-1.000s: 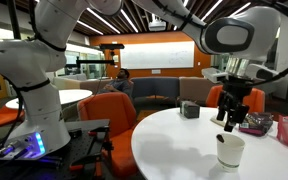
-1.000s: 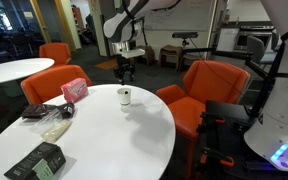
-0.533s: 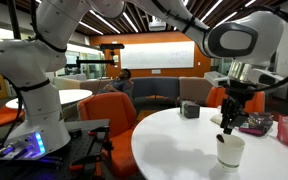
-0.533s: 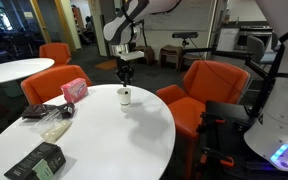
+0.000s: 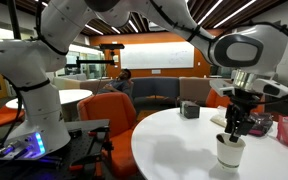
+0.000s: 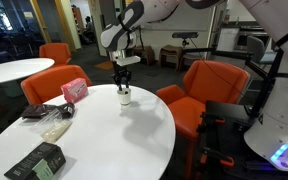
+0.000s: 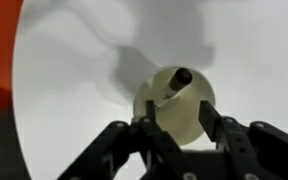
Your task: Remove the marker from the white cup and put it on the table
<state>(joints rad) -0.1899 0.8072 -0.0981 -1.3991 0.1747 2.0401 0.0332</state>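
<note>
The white cup stands on the large round white table near its edge; it also shows in an exterior view. In the wrist view the cup is seen from above with the dark-tipped marker leaning inside it. My gripper hangs right above the cup, fingertips about at its rim. In the wrist view the gripper is open, its two fingers spread either side of the cup's mouth, holding nothing. In one exterior view the marker's dark tip can be made out.
A dark grey box sits at the table's far side. A pink packet, a dark flat object and a dark box lie on the table. Orange chairs ring it. A smaller white table stands behind.
My gripper has come down and sideways over the last second, from above and behind the cup to right over its mouth. The cup has not moved.
</note>
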